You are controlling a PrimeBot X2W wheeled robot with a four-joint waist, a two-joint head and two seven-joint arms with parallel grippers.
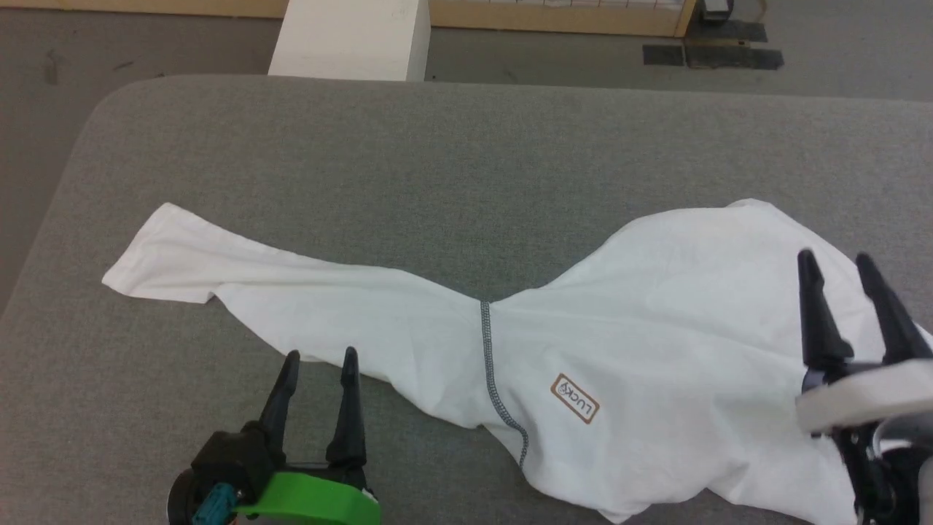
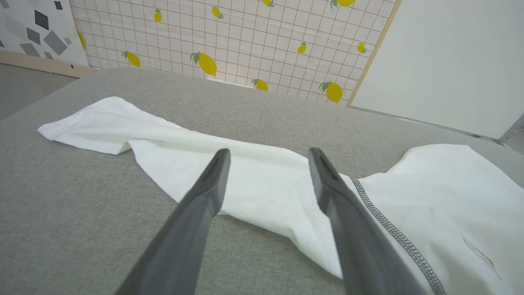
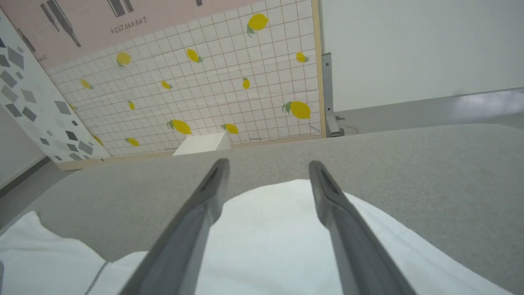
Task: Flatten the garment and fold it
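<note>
table (image 1: 466, 146): we saw a grey cloth-covered top with rounded far corners.
garment (image 1: 670, 321): it lay white and crumpled on the table's near half. Its body was bunched to the right, and one long sleeve stretched out to the left.
box (image 1: 350, 36): white, it stood beyond the table's far edge, well apart from the cloth.
right gripper (image 1: 835, 257): we saw it over the garment's right side, fingers spread apart and holding nothing.
left gripper (image 1: 321, 354): fingers were likewise apart and empty, with the tips just beside the sleeve's near edge.
seam (image 1: 490, 364): dark grey stitching ran across the cloth's narrow middle.
patch (image 1: 575, 398): small, orange-bordered and tilted, it sat just right of the seam.
</note>
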